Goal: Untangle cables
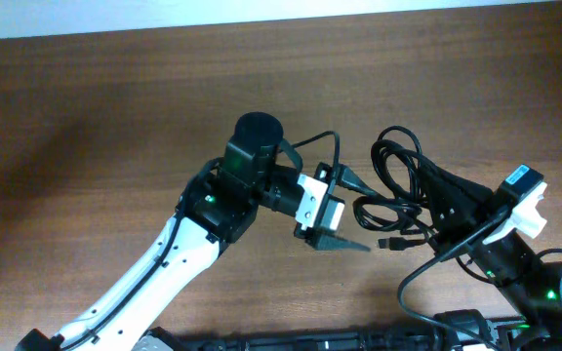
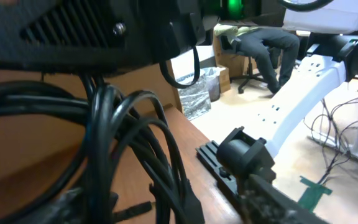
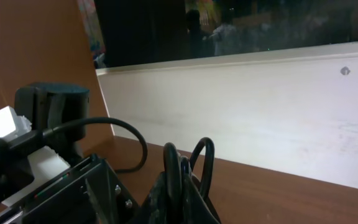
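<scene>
The cables [image 1: 398, 180] are thin black cords bunched in loops right of the table's middle, with a small plug [image 1: 392, 243] at the near side. My left gripper [image 1: 357, 214] is open, its fingers spread on either side of the tangle's left loops; in the left wrist view the cables [image 2: 126, 143] fill the space between its fingers [image 2: 166, 208]. My right gripper [image 1: 437, 210] is shut on the tangle's right side; in the right wrist view its fingers [image 3: 182, 193] pinch several upright cable loops [image 3: 173, 165].
The wooden table [image 1: 115, 117] runs to a white strip [image 1: 261, 15] along the far edge. A thicker black wire [image 1: 315, 144] arcs off my left arm's wrist. A black rail [image 1: 340, 341] lies along the near edge. My right arm's base [image 1: 554, 292] sits at the lower right.
</scene>
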### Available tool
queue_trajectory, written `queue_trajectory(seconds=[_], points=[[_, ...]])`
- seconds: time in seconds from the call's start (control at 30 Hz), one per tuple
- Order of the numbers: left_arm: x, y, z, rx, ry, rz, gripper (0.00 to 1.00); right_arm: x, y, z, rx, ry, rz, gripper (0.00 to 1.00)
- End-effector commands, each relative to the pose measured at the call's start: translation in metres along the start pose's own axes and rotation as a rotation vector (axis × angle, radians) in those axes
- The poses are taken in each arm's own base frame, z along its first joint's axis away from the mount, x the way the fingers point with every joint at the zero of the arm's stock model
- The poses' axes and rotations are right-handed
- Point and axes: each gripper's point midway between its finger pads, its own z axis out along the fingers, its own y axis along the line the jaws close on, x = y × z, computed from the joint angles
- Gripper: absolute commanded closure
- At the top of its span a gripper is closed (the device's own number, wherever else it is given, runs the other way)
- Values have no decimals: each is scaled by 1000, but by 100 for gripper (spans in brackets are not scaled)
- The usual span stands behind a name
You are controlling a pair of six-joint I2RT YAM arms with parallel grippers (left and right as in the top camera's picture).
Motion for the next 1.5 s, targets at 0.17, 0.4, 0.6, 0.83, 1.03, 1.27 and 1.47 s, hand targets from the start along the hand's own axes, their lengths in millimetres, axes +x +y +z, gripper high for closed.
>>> queue_trajectory(seconds=[0.17, 0.4, 0.6, 0.83, 1.03, 1.27, 1.47], points=[[-9, -3, 1, 22, -24, 29, 53, -7, 8, -2, -34, -20, -5, 96], [-8, -6, 4, 34, -22, 13, 27, -13, 10, -2, -41, -40, 22, 96], [-5, -3, 5, 16, -8, 10, 26, -21, 16, -3, -72, -68, 36, 96], [-7, -2, 5, 13, -12, 27, 71, -25, 26, -4, -128, -78, 16, 96], [-11, 1, 5, 6, -20, 63, 100, -23, 26, -4, -128, -71, 19, 96], [-12, 18, -13, -62, -17, 13, 100, -6, -7, -2, 48, -21, 66, 96], [-16, 51, -54, -197, -28, -144, 100, 5, -24, -4, 146, 11, 69, 96]])
